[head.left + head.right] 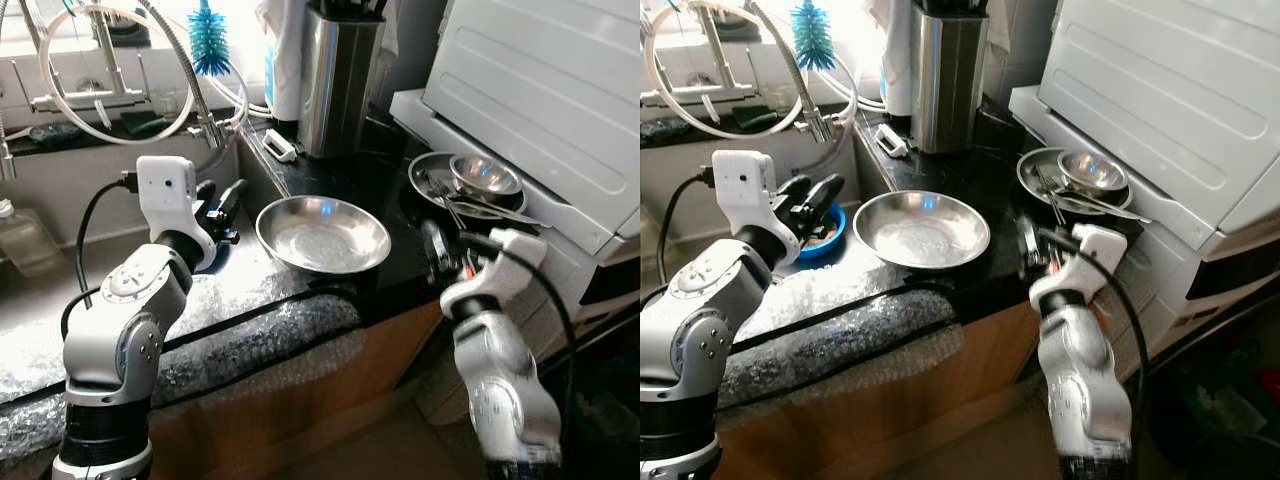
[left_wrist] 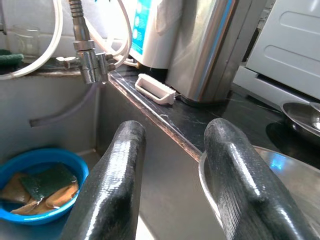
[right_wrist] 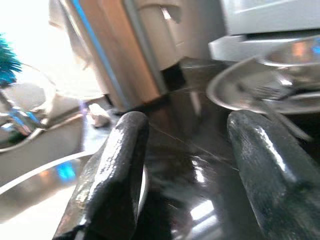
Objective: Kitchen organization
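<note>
Task's thing: we take the wide, shallow, round stainless-steel bowl as the piece to be handled next; it sits empty on the black glossy stone tabletop, near the front edge and just beside the sink edge.
Left tool: our left tool hovers over the sink side with its two black fingers held wide and nothing between them.
Right tool: our right tool moves low above the tabletop's front edge, its fingers also spread wide and empty.
Deciding relation: the bowl lies between the two tools, to the right of the left tool and to the left of the right one. In the left wrist view its near rim sits just beside one finger, so we judge the left arm the nearer.
Axis: the bowl is round and has no long axis; we judge the thin rim to be the only place to pinch.
Other dishes: a round steel plate carrying a small steel bowl and cutlery sits further back on the right, nearer the right tool.
Sink: a blue plastic bowl holding sponges lies below the left tool.
Risk: we expect a slippery rim.
</note>
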